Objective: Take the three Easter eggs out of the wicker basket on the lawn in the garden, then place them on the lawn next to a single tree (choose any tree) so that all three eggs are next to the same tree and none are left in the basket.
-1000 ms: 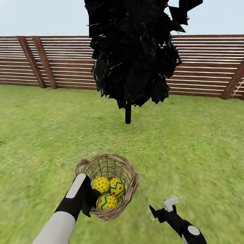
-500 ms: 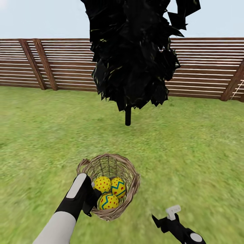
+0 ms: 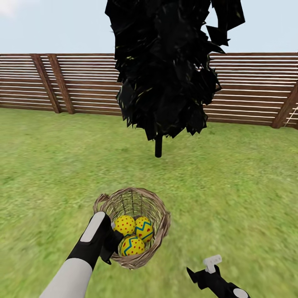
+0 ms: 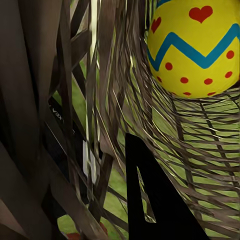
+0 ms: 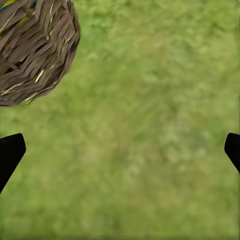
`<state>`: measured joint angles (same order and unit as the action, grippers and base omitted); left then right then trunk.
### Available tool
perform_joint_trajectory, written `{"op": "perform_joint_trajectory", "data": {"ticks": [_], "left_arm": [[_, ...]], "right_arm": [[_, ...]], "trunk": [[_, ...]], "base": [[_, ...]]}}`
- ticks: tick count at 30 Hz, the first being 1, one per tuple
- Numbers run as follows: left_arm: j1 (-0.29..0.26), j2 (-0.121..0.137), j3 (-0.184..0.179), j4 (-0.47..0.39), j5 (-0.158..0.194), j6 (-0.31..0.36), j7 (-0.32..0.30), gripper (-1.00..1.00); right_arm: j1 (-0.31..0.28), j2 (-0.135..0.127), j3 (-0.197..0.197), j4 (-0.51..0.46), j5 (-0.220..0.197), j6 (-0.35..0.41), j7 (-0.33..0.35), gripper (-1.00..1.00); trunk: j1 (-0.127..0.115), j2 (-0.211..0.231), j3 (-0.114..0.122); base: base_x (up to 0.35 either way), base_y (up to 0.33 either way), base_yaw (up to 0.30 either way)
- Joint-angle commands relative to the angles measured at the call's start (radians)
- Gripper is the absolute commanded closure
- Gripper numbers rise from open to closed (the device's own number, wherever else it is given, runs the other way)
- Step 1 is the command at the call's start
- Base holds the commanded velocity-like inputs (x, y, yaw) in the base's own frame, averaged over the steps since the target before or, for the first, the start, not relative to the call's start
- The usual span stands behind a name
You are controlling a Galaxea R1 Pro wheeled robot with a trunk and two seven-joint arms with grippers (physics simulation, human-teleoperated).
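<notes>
The brown wicker basket point(image 3: 160, 216) hangs just above the lawn point(image 3: 231, 186), tilted, with all three yellow Easter eggs point(image 3: 124, 225) point(image 3: 144, 228) point(image 3: 132, 246) inside it. My left gripper point(image 3: 111, 245) is shut on the basket's near-left wall. The left wrist view has one black finger point(image 4: 160, 200) inside the weave point(image 4: 200, 135), under a zigzag egg point(image 4: 195, 47). My right gripper point(image 3: 203, 269) is open and holds nothing, low and to the basket's right; through it I see grass and the basket's outside point(image 5: 35, 45). The pale-trunked tree is out of view.
A black-trunked tree point(image 3: 158, 147) with a dark crown point(image 3: 165, 62) stands straight ahead on the grass. Behind it a brown slatted fence point(image 3: 256, 87) closes off the garden. Open grass lies on both sides of the basket.
The whole picture has shifted down a little, so the camera has moved. The basket stays in my left gripper. My right gripper has sunk lower in the view.
</notes>
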<state>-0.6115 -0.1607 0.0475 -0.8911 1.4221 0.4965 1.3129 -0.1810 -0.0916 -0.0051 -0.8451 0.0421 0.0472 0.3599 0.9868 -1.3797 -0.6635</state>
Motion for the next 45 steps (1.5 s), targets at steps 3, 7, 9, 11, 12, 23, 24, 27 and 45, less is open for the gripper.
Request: {"op": "perform_joint_trajectory", "data": {"ticks": [3, 7, 9, 11, 12, 23, 24, 27, 45], "left_arm": [[-0.001, 0.000, 0.004, -0.001, 0.003, 0.010, 0.005, 1.00], [-0.001, 0.000, 0.003, -0.002, 0.004, 0.011, 0.005, 1.00], [-0.001, -0.001, 0.003, -0.001, 0.004, 0.011, 0.005, 1.00], [-0.001, 0.000, 0.004, 0.000, 0.004, 0.010, 0.005, 1.00], [-0.001, 0.000, 0.004, -0.001, 0.003, 0.010, 0.005, 1.00], [-0.001, -0.006, 0.003, -0.002, 0.003, 0.010, 0.005, 1.00], [-0.001, -0.006, 0.003, -0.002, 0.003, 0.010, 0.005, 1.00], [-0.001, -0.007, 0.003, -0.002, 0.003, 0.010, 0.005, 1.00], [-0.001, -0.009, -0.001, -0.003, 0.004, 0.010, 0.003, 1.00]], "right_arm": [[0.000, 0.000, -0.001, -0.002, 0.004, 0.005, 0.004, -1.00], [0.000, -0.002, -0.001, -0.002, 0.004, 0.005, 0.004, -1.00], [0.000, -0.002, -0.001, -0.002, 0.004, 0.005, 0.004, -1.00], [0.000, -0.002, -0.001, -0.002, 0.004, 0.005, 0.004, -1.00], [0.000, -0.001, -0.001, -0.002, 0.004, 0.005, 0.004, -1.00], [0.000, 0.000, -0.001, -0.002, 0.005, 0.003, 0.002, -1.00], [0.000, 0.000, -0.001, -0.002, 0.005, 0.003, 0.002, -1.00], [0.000, 0.000, -0.001, -0.002, 0.005, 0.003, -0.002, -1.00], [0.002, 0.000, -0.050, 0.026, 0.001, -0.007, -0.017, -1.00]], "trunk": [[-0.012, 0.021, 0.013], [-0.027, 0.049, 0.032], [-0.035, 0.063, 0.041], [-0.042, 0.077, 0.050], [-0.046, 0.084, 0.055], [-0.088, 0.161, 0.105], [-0.092, 0.168, 0.108], [-0.104, 0.189, 0.118], [-0.173, 0.315, 0.181]], "base": [[0.000, 0.000, 0.001], [0.000, 0.000, 0.000], [0.000, 0.000, 0.000], [0.000, 0.000, 0.000], [0.000, 0.000, 0.000], [0.000, 0.000, 0.000], [0.000, 0.000, 0.000], [0.000, 0.000, 0.000], [0.000, 0.000, 0.000]]}}
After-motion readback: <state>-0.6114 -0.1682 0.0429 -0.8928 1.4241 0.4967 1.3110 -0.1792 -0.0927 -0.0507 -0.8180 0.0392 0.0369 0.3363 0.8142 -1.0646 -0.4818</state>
